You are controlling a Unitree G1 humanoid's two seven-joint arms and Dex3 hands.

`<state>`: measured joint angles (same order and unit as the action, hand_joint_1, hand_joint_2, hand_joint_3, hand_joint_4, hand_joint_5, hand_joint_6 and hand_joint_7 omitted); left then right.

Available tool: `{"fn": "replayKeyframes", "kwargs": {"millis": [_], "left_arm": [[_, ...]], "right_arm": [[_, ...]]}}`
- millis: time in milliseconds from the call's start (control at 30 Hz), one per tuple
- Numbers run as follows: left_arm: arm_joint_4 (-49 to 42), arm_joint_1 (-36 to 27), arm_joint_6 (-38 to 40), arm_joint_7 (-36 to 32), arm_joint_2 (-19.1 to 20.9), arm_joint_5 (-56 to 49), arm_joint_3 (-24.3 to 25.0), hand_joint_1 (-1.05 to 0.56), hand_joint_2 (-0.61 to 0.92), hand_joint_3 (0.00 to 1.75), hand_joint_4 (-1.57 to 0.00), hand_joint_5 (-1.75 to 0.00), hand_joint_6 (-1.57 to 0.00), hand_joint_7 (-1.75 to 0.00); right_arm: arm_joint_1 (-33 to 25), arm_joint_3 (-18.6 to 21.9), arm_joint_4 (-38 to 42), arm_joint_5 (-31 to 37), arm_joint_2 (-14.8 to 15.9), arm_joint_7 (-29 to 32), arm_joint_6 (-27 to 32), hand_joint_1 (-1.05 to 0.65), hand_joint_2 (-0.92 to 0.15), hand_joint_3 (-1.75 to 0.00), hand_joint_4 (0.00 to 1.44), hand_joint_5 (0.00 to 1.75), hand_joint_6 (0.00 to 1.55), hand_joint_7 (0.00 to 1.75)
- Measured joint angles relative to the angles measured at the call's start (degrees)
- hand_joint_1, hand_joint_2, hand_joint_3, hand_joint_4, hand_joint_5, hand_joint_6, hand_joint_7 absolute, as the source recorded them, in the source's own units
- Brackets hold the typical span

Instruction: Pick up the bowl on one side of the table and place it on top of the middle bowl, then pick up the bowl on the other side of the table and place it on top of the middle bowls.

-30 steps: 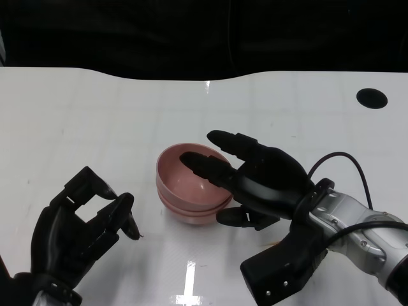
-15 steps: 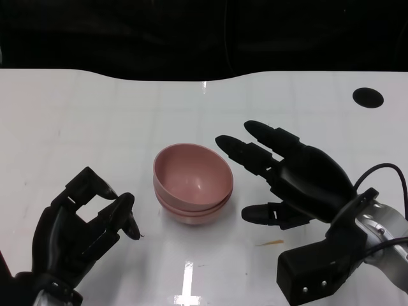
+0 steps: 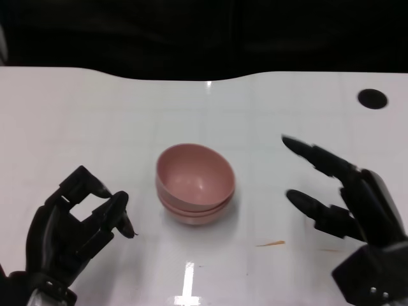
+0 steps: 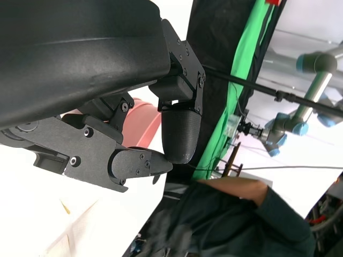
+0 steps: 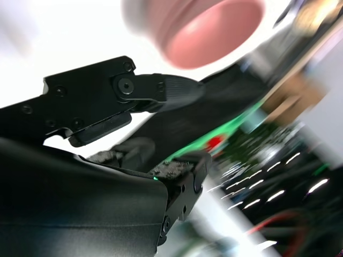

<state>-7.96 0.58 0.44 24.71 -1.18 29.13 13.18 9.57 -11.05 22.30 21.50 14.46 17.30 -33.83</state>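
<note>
Right hand [image 3: 354, 204] withdrawn from bowls [image 3: 194, 183]

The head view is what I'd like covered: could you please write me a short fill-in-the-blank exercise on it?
1. The stacked bowls are ____ in colour.
2. The right hand holds ____.
3. The bowls stand on a ____ table.
4. The black round hole lies on the robot's ____ side.

Missing words: pink; nothing; white; right

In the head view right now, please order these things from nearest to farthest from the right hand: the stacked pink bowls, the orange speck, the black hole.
1. orange speck: on the table just beside the right hand.
2. stacked pink bowls: table centre.
3. black hole: far right corner.
</note>
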Motion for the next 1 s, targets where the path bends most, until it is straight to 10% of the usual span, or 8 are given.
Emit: {"fn": "replayKeyframes", "kwargs": {"millis": [333, 500, 833, 900, 1000], "left_arm": [[0.0, 0.6, 0.0, 0.2, 0.1, 0.7, 0.1, -0.2, 0.89, 0.4, -0.91, -1.75, -0.61, -1.75], [0.0, 0.6, 1.2, 0.2, 0.4, 2.4, 1.2, -0.17, 0.88, 0.4, -0.92, -1.75, -0.63, -1.75], [0.0, 0.6, 1.5, 0.2, 0.4, 2.6, 1.4, -0.17, 0.87, 0.42, -0.92, -1.75, -0.64, -1.75], [0.3, 0.4, 1.6, 0.2, 0.4, 2.6, 1.3, -0.16, 0.88, 0.43, -0.93, -1.75, -0.63, -1.75], [0.9, 0.0, 1.9, 0.2, 0.5, 2.6, 1.2, -0.16, 0.88, 0.44, -0.93, -1.75, -0.63, -1.75]], "right_arm": [[-1.1, 2.6, -2.0, -3.0, -2.9, -3.0, -0.1, -0.28, -0.86, -0.25, 1.01, 0.06, 0.84, 0.02], [-6.6, 4.6, -7.8, -17.4, -9.0, -9.5, 3.3, -0.07, -0.9, -0.41, 0.96, 0.88, 1.17, 0.07], [-7.8, 6.9, -10.3, -18.6, -10.3, -13.0, 5.4, -0.06, -0.9, -0.42, 0.93, 0.95, 1.19, 0.06], [-7.9, 7.4, -9.5, -24.0, -11.5, -16.9, 5.5, -0.05, -0.78, -0.77, 0.81, 1.58, 0.86, 1.08], [-8.5, 8.4, -7.1, -31.0, -13.4, -22.8, 5.6, -0.05, -0.73, -0.88, 0.78, 1.7, 0.75, 1.35]]}}
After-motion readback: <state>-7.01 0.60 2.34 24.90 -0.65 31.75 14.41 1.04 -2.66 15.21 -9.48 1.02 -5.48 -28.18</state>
